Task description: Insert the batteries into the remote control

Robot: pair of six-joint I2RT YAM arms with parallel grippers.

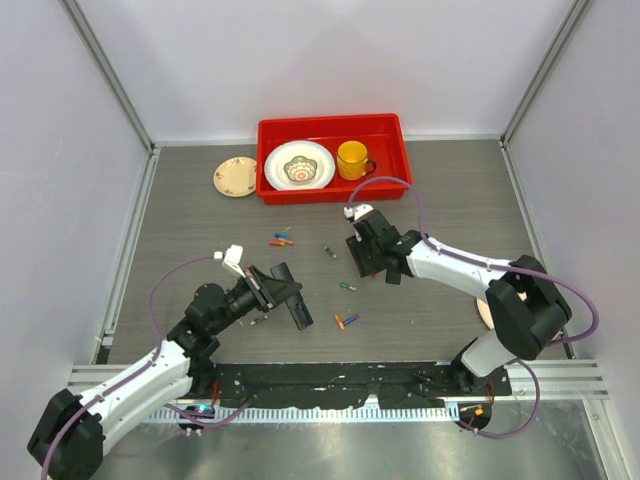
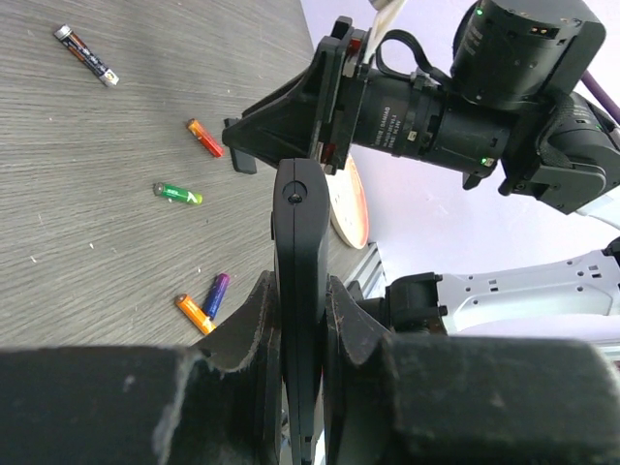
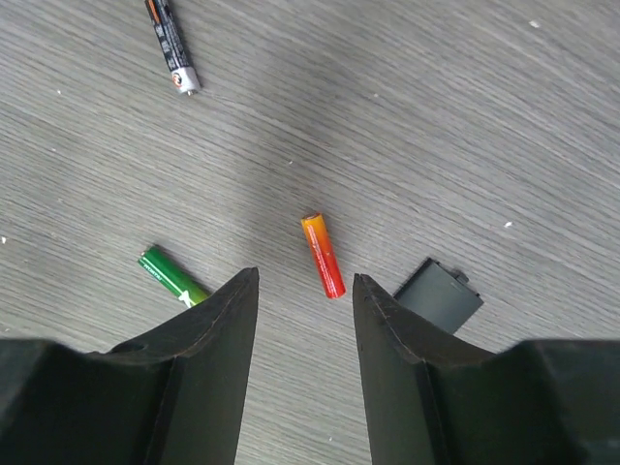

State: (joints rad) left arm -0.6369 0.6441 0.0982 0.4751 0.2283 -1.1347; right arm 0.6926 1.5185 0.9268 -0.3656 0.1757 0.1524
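Note:
My left gripper (image 1: 288,293) is shut on the slim black remote control (image 1: 302,317) and holds it flat above the table; in the left wrist view the remote (image 2: 300,252) stands clamped between both fingers. My right gripper (image 1: 363,266) is open and points down at the table. In the right wrist view a red-orange battery (image 3: 324,255) lies just ahead of its open fingertips (image 3: 242,291), with a green battery (image 3: 174,277) to the left and a black battery (image 3: 172,44) farther off. An orange and a purple battery (image 1: 345,321) lie together, and more batteries (image 1: 281,240) lie farther back.
A black battery cover (image 3: 439,295) lies beside the right fingertip. A red tray (image 1: 385,130) at the back holds a patterned bowl (image 1: 300,168) and a yellow cup (image 1: 352,159). A small plate (image 1: 236,177) sits to its left. A pale disc (image 1: 484,313) lies under the right arm.

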